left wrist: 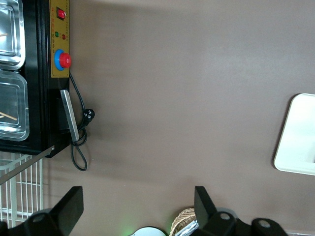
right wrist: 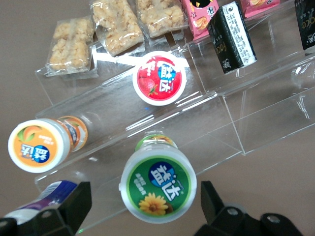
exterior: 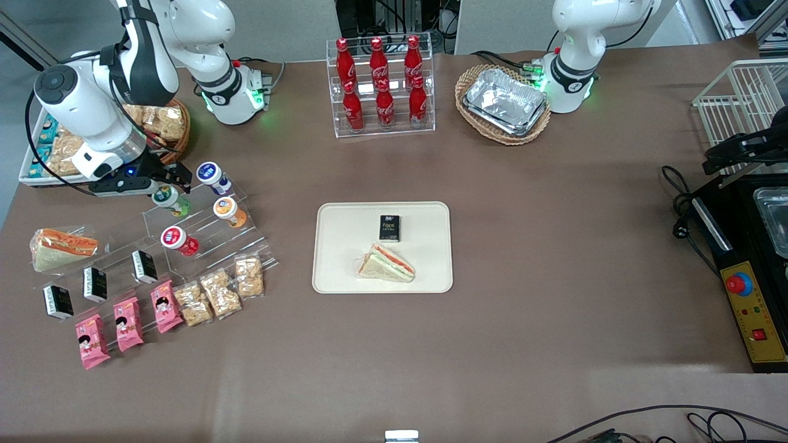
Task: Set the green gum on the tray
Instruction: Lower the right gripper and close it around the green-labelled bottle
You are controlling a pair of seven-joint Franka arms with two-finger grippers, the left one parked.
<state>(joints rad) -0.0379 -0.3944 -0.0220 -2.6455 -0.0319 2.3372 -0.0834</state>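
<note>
Overhead, gripper (right wrist: 142, 206) tilted down, fingers straddling green gum (right wrist: 158, 186).

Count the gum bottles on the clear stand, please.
4: green gum beside the open gripper, blue on the same step, orange one step nearer the camera, red on that step too. None seems hidden.

Six red cola bottles (exterior: 380, 86) stood in a clear rack (exterior: 425, 120), with a wicker basket (exterior: 474, 120) of foil trays (exterior: 506, 101) beside it. On a clear stepped stand (exterior: 203, 231) toward the working arm's end sat an orange-bodied bottle (exterior: 229, 211), a blue one (exterior: 212, 175) and a red one (exterior: 178, 240). Nearer the front camera lay three black cartons (exterior: 95, 284), three pink packets (exterior: 128, 323) and three bags of snacks (exterior: 221, 291). A wrapped sandwich (exterior: 61, 248) lay beside the cartons.
</note>
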